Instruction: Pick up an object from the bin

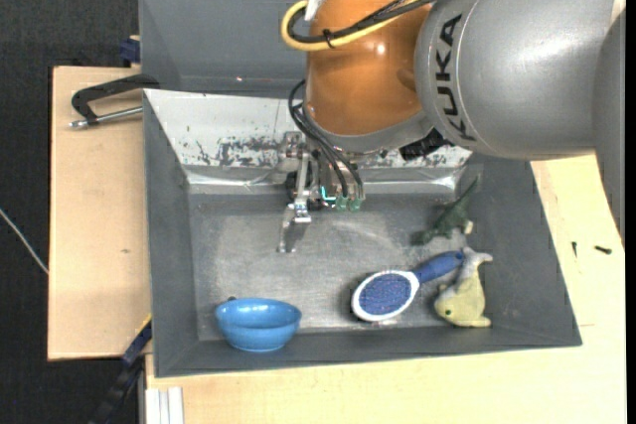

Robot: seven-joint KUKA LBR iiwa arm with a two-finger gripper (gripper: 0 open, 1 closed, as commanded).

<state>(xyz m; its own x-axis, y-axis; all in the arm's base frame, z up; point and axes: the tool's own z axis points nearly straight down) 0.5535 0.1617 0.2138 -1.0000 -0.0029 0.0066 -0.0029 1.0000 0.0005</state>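
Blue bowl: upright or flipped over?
Upright. The blue bowl sits rim up, its hollow inside showing.

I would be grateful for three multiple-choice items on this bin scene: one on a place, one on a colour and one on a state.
1. The gripper hangs over:
A) the blue bowl
B) bare floor in the middle of the bin
C) the toy figure

2. The toy figure by the right wall is:
A) dark green
B) red
C) white

3. The blue bowl stands:
A) upside down
B) on its side
C) upright, mouth up

Answers:
1 B: bare grey floor lies beneath the gripper, apart from every thing.
2 A: the toy figure is dark green.
3 C: the blue bowl's open rim faces up.
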